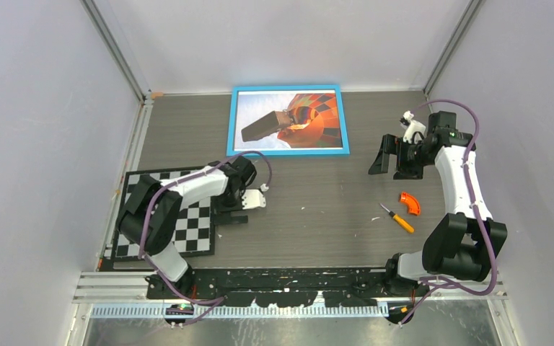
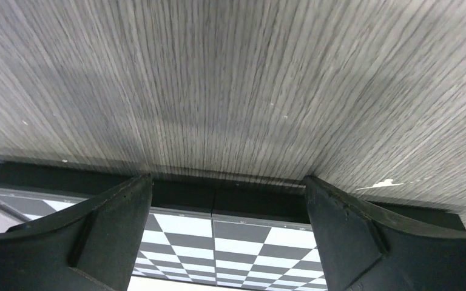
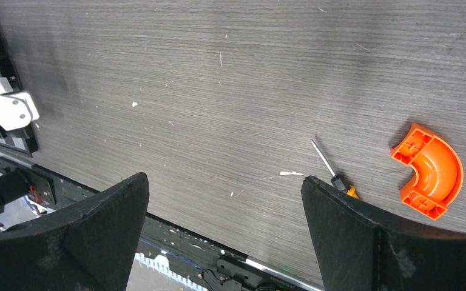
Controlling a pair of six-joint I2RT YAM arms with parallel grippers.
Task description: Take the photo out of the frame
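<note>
The frame (image 1: 288, 152), with a bright-blue border, lies flat at the back middle of the table. The photo (image 1: 310, 119), an orange-red hot-air balloon on blue sky, sits inside it facing up. My left gripper (image 1: 229, 213) (image 2: 227, 182) is open and empty, low at the right edge of the checkerboard (image 1: 191, 227) (image 2: 230, 242), well short of the frame. My right gripper (image 1: 384, 155) (image 3: 223, 177) is open and empty too, hovering just right of the frame's lower right corner. Neither wrist view shows the frame or the photo.
An orange-handled screwdriver (image 1: 397, 218) (image 3: 334, 176) and an orange curved plastic piece (image 1: 409, 202) (image 3: 428, 170) lie on the dark wood-grain table (image 1: 317, 194) in front of the right gripper. Grey walls enclose the back and both sides.
</note>
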